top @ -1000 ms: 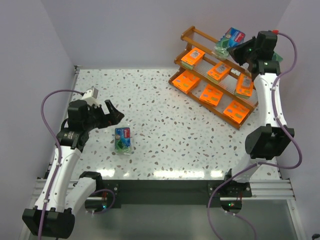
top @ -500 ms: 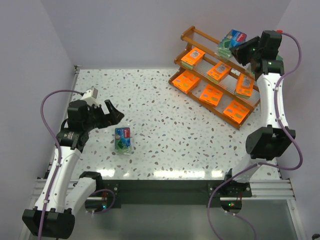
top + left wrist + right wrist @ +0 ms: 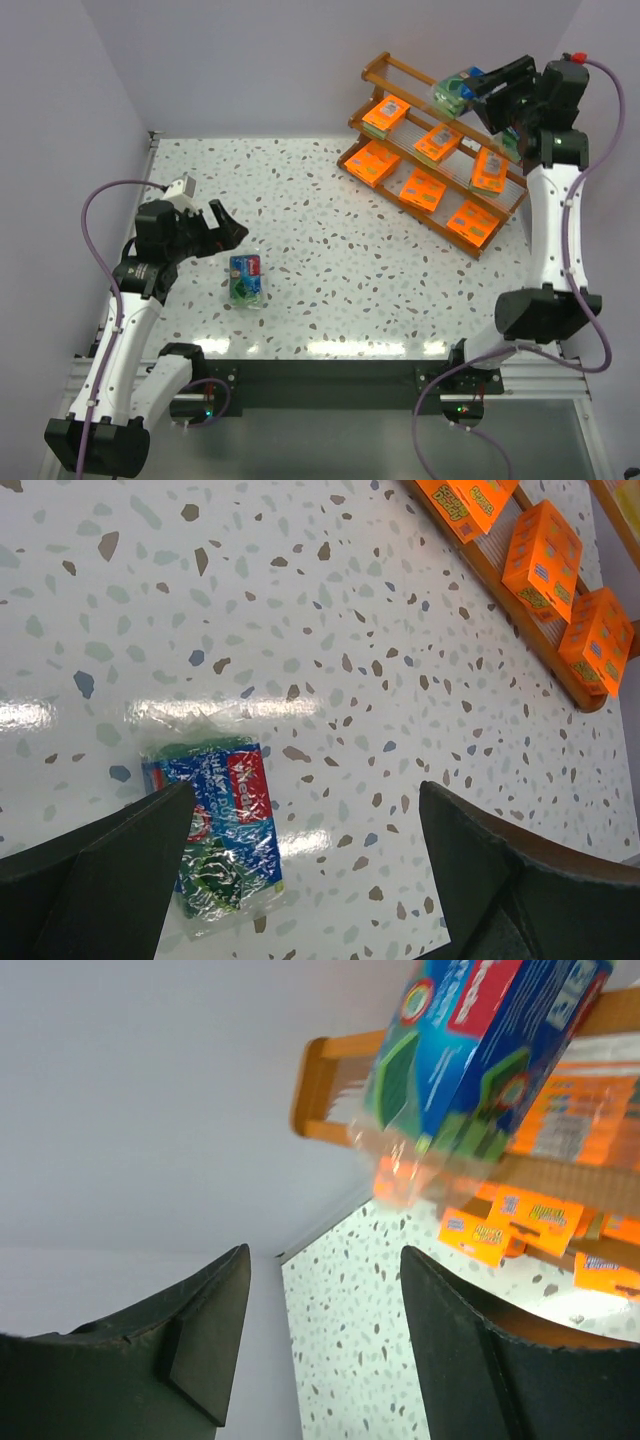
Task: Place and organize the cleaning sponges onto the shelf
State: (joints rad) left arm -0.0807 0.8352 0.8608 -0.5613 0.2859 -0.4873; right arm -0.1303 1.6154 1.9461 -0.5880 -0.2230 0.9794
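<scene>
The wooden shelf (image 3: 398, 68) stands at the back right, with several orange cleaning sponges (image 3: 422, 188) lying across its tiers. A green-and-blue wrapped sponge (image 3: 452, 92) rests tilted on the top tier; in the right wrist view this pack (image 3: 480, 1040) lies just beyond the fingers. My right gripper (image 3: 487, 87) (image 3: 325, 1330) is open right beside it, with nothing between the jaws. Another green-and-blue sponge (image 3: 245, 278) (image 3: 215, 835) lies flat on the table. My left gripper (image 3: 226, 228) (image 3: 310, 880) hovers open just behind it, its left finger (image 3: 110, 875) over the pack's edge.
The speckled white table (image 3: 330, 250) is walled at the back and on both sides. The shelf's lowest rail (image 3: 520, 605), with orange packs (image 3: 543, 560) on it, shows at the top right of the left wrist view. A purple cable (image 3: 100, 200) loops off the left arm.
My right gripper has opened, let go of the green-and-blue sponge on the top tier, and drawn back to the right. The left arm and its sponge have not moved.
</scene>
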